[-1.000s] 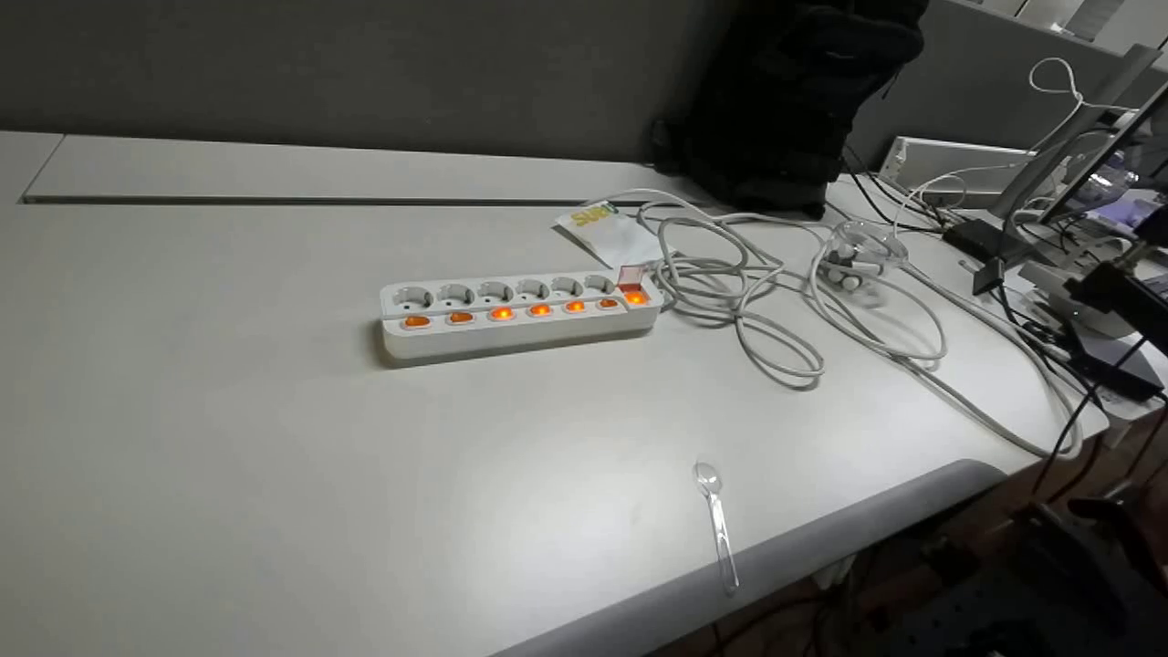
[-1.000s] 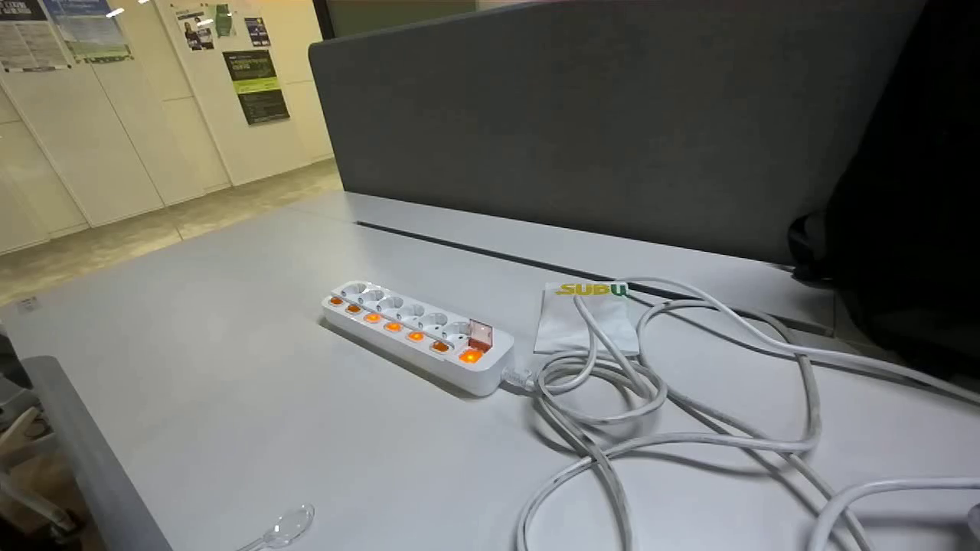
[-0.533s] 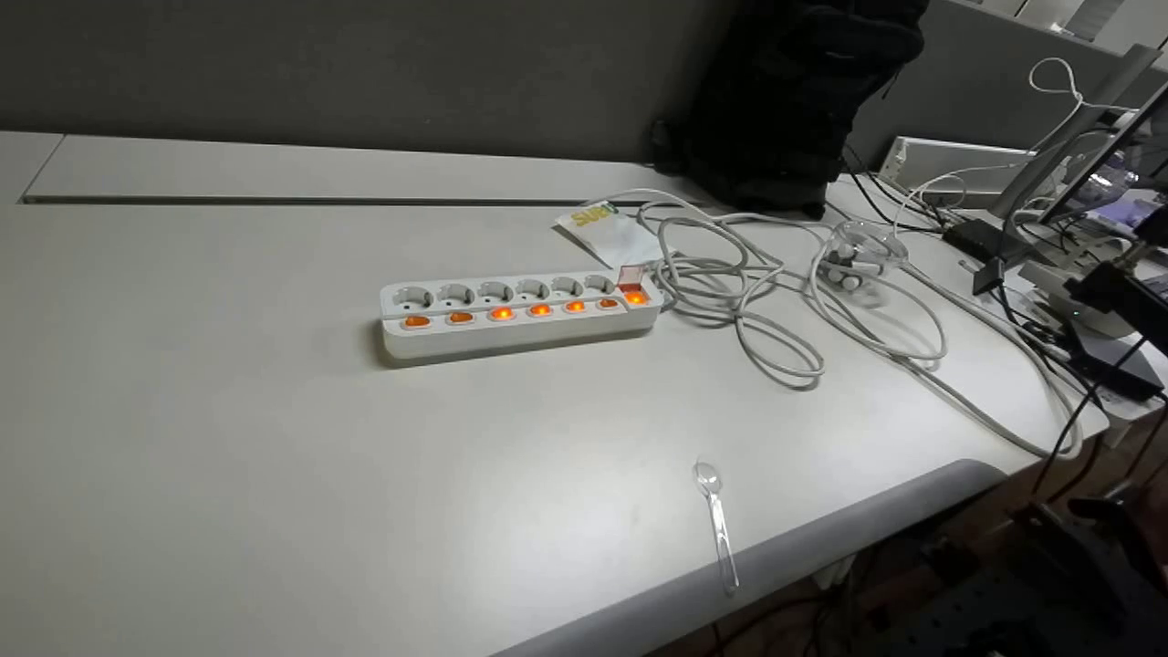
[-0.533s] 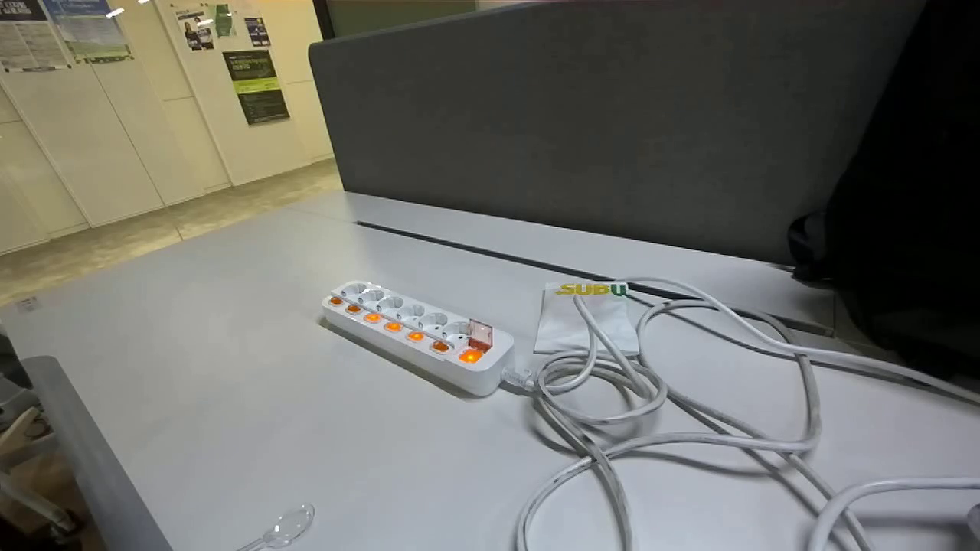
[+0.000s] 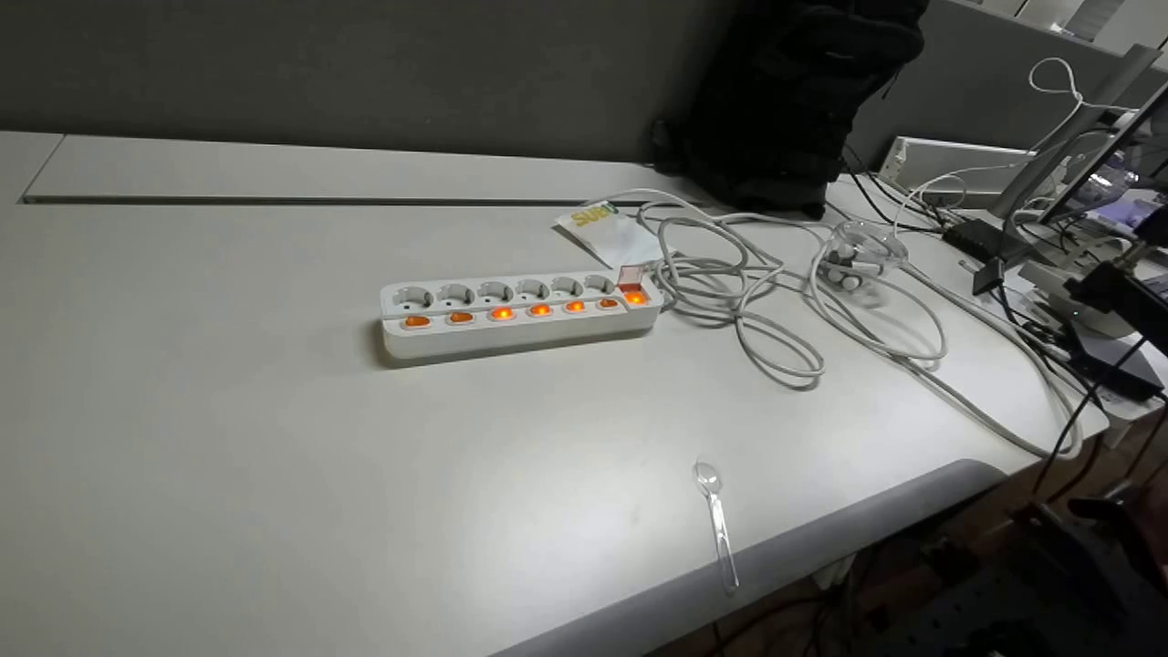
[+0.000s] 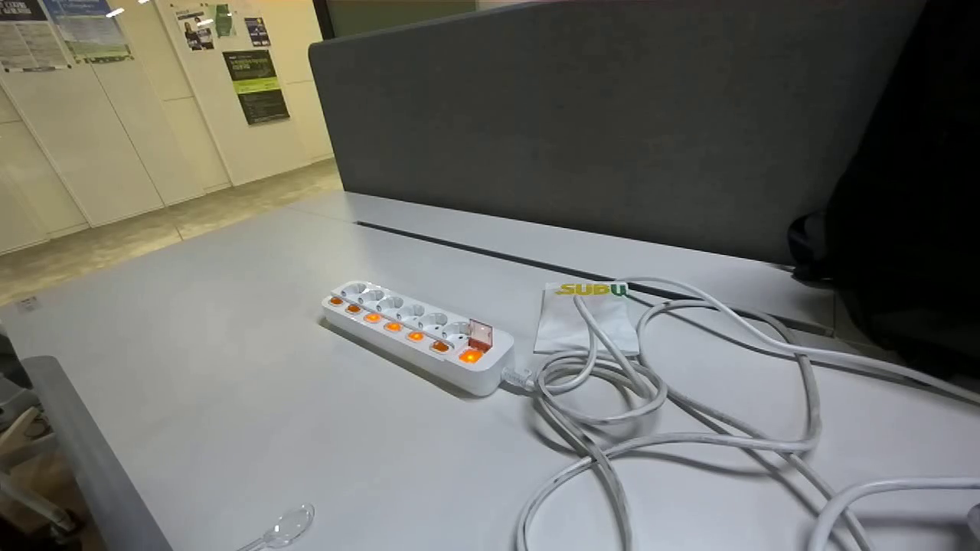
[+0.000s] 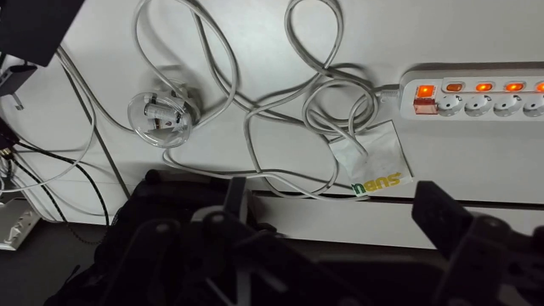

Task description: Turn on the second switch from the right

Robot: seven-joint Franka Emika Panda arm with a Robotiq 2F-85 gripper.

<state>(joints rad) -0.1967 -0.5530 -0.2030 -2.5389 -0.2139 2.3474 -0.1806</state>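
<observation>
In your wrist view the gripper (image 7: 335, 203) is black — so dark that its lower parts merge into shadow. You see 2 fingers (image 7: 441, 216), each tipped with a flat, straight-edged plate (image 7: 235, 197). Behind the plates sit rounded knuckles (image 7: 495, 231), marked by dull grey, disc-like pivot heads (image 7: 217, 218). The bar-shaped links (image 7: 471, 270) are black too — finer markings on them you cannot make out.

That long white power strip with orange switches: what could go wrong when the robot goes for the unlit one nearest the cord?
The black, wide-open gripper might hit the lit, square orange switch beside the small, unlit orange rocker switch instead. It could bump the raised, clear red flip cover there. The looped pale-grey cable nearby might snag it.
</observation>
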